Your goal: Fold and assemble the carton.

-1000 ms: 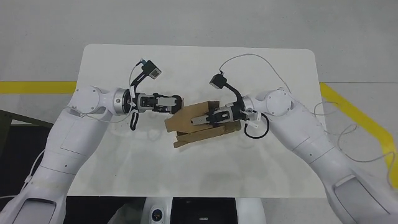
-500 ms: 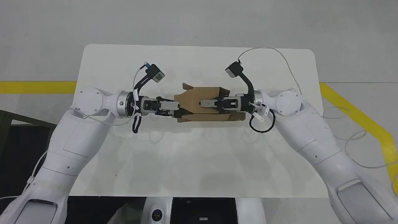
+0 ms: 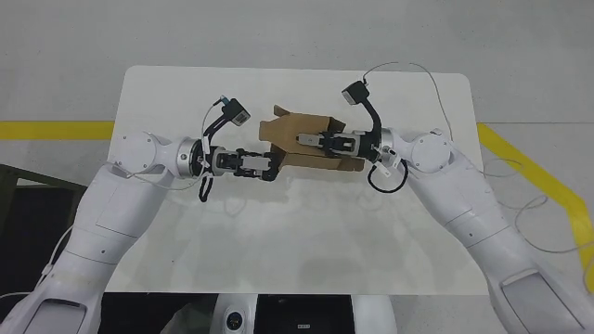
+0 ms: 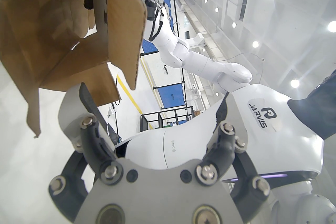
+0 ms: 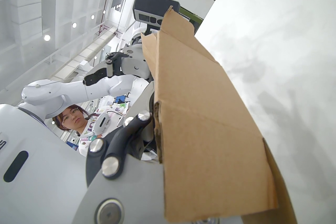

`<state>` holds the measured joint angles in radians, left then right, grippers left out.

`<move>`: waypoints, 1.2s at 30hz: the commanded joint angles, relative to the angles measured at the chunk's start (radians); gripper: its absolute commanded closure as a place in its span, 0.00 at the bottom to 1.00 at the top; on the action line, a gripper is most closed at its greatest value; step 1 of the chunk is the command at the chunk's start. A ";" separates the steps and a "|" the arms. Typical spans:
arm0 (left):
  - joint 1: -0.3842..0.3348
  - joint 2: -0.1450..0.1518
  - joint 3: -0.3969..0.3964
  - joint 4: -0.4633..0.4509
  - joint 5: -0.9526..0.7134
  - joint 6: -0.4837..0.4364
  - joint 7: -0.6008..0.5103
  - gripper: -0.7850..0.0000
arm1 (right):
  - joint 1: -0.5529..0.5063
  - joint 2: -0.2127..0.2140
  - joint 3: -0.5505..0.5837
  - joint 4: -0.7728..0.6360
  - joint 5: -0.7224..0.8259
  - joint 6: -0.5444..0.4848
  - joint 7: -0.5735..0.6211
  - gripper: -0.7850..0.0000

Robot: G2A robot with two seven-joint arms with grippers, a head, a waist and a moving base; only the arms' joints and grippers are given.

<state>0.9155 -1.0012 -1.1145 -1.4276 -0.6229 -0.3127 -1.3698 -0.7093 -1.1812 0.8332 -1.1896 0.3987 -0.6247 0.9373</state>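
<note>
Your right gripper (image 3: 311, 139) clamps the cardboard carton (image 3: 295, 130) by its wall (one finger inside). The carton sits just ahead of your wide-open left gripper (image 4: 153, 96), and has moved up a little.

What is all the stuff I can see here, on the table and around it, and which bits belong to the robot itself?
carton: one, brown cardboard, partly opened with loose flaps, held over the middle of the table, toward its far side.
table: one, white, in front of the robot.
floor stripe: two stretches, yellow, on the grey floor at either side of the table.
right gripper: one, black and white, fingers clamped on a wall of the carton.
left gripper: one, black and grey, fingers open, at the carton's corner nearest it; whether it touches the cardboard cannot be told.
</note>
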 commanded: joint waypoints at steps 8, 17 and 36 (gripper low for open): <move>0.003 -0.003 0.006 -0.008 -0.001 0.007 -0.007 0.00 | 0.001 -0.017 -0.012 -0.013 -0.019 -0.008 -0.031 1.00; 0.004 -0.004 0.006 -0.006 0.001 0.008 -0.012 0.00 | -0.001 -0.029 -0.015 -0.014 -0.021 -0.016 -0.035 1.00; -0.001 -0.007 -0.003 0.007 0.003 0.007 -0.011 0.00 | 0.000 -0.054 -0.031 0.002 0.009 -0.006 0.022 1.00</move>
<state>0.9146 -1.0079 -1.1177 -1.4210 -0.6203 -0.3050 -1.3802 -0.7095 -1.2337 0.8028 -1.1892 0.4072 -0.6310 0.9589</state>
